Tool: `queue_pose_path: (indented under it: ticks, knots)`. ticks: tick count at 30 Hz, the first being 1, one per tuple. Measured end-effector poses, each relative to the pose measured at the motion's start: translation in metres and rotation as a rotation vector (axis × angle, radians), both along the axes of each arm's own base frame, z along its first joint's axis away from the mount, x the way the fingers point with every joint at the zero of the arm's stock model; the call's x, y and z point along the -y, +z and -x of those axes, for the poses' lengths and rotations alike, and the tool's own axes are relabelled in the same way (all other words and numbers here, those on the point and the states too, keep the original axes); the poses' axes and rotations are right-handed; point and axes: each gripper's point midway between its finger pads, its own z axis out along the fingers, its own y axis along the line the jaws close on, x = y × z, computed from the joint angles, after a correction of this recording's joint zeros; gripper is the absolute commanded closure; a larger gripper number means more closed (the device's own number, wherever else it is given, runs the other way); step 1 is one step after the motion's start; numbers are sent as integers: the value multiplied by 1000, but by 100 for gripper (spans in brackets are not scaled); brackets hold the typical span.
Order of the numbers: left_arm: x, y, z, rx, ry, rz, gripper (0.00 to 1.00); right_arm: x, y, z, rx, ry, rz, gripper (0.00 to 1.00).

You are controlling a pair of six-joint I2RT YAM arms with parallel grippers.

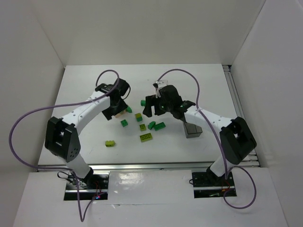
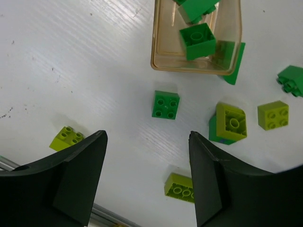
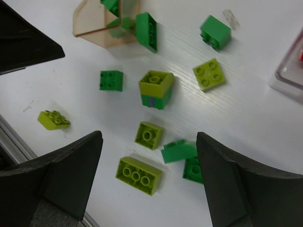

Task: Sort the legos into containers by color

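My left gripper (image 2: 147,142) is open and empty, hovering near the tan container (image 2: 196,66), which holds dark green legos (image 2: 197,41). A dark green square lego (image 2: 165,104) lies just beyond its fingertips. My right gripper (image 3: 149,146) is open and empty above an upturned lime lego (image 3: 149,135), a long lime lego (image 3: 138,175) and two dark green legos (image 3: 179,152). A lime-on-green stack (image 3: 156,88) lies further out. In the top view both grippers, left (image 1: 116,106) and right (image 1: 158,109), hang over the scattered legos (image 1: 146,137).
The dark grey container (image 1: 192,130) stands beside the right arm. A clear container (image 3: 291,75) shows at the right edge of the right wrist view, with a bit of red in it. A lone lime lego (image 1: 110,143) lies near the table's front edge.
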Motion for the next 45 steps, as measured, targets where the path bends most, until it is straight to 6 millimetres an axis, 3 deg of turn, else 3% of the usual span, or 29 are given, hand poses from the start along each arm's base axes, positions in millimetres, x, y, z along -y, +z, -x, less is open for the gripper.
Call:
queue_pose_path:
  ticks: [4, 11, 20, 34, 45]
  knots:
    - [2, -12, 2, -80, 70, -68, 21, 17, 1, 0, 2, -40, 11, 13]
    - [8, -43, 5, -201, 117, -152, 21, 29, 23, -6, 50, -77, -13, 13]
    - [16, -46, 9, -204, 115, -150, 15, 33, 18, -3, 41, -80, -4, 13]
    - [34, -71, -6, -186, 108, -83, 12, 36, 19, -4, 42, -86, -2, 13]
    - [32, -103, -5, -206, 112, -81, 27, 37, 18, -4, 40, -87, 0, 13]
